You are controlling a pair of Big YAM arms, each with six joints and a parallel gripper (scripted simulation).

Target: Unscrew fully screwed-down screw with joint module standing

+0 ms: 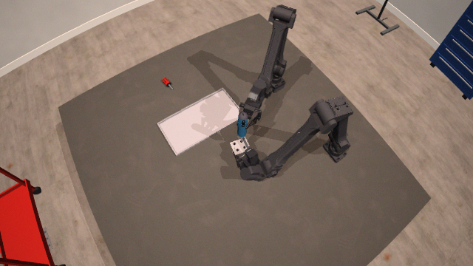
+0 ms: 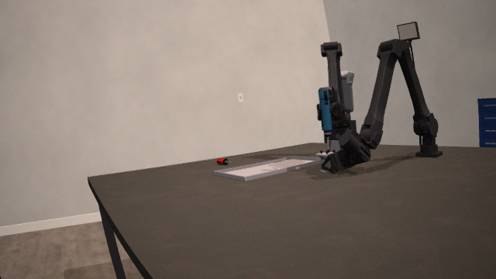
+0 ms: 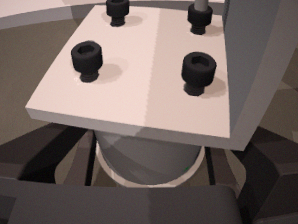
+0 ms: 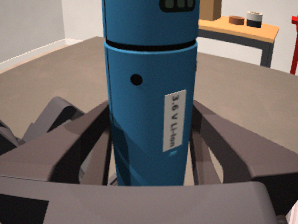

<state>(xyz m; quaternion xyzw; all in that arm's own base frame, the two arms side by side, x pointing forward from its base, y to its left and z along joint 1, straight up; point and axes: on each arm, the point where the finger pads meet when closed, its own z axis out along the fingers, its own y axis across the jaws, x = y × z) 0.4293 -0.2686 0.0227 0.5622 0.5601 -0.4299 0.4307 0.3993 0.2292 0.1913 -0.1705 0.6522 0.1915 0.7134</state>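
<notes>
The joint module (image 3: pixel 150 162) stands on the table, its white bracket (image 1: pixel 238 146) (image 3: pixel 135 95) on top. Several black socket screws stand in the bracket, two at the front (image 3: pixel 86 59) (image 3: pixel 199 70) and two at the back (image 3: pixel 117 10) (image 3: pixel 200 17). My left gripper (image 1: pixel 244 157) (image 2: pixel 329 160) lies low and is shut on the module's grey cylinder below the bracket. My right gripper (image 1: pixel 247 120) (image 4: pixel 150 110) is shut on the blue electric screwdriver (image 1: pixel 242 125) (image 2: pixel 325 108) (image 4: pixel 147 100) and holds it upright. Its bit (image 3: pixel 201 4) comes down onto the back right screw.
A flat white tray (image 1: pixel 167 139) (image 2: pixel 240 176) lies just beside the module. A small red screwdriver (image 1: pixel 167 82) (image 2: pixel 222 161) lies farther off beyond the tray. A red cart (image 1: pixel 18 222) and a blue cabinet (image 1: pixel 456 52) (image 2: pixel 487 122) stand off the table.
</notes>
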